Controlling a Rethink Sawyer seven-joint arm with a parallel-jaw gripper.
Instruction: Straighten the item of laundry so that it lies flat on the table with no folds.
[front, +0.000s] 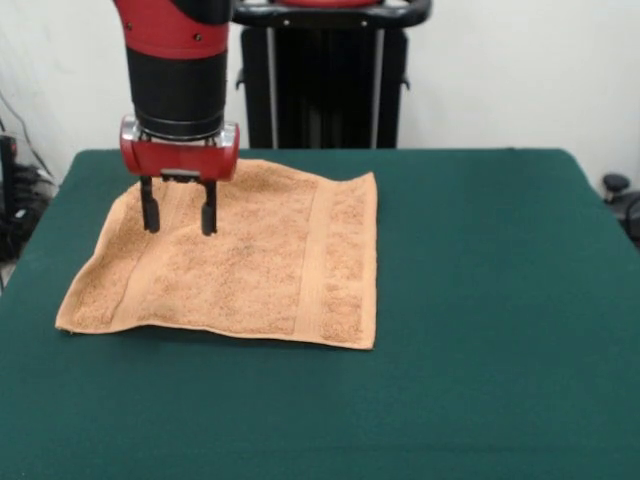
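The orange-tan terry towel (240, 260) lies spread on the dark green table (480, 300), left of centre in the front view. It is roughly square and lies nearly flat. A woven band runs near its right edge and another near its left edge. My gripper (179, 222) hangs over the towel's far left part. Its two black fingers (150, 212) stand apart, open and empty, with the tips well above the cloth. The red and black arm comes down from above and hides the towel's far left corner.
The robot's black pedestal (320, 75) stands at the table's far edge. Cables and dark equipment (15, 200) sit off the table's left side. A small dark object (615, 185) shows past the right edge.
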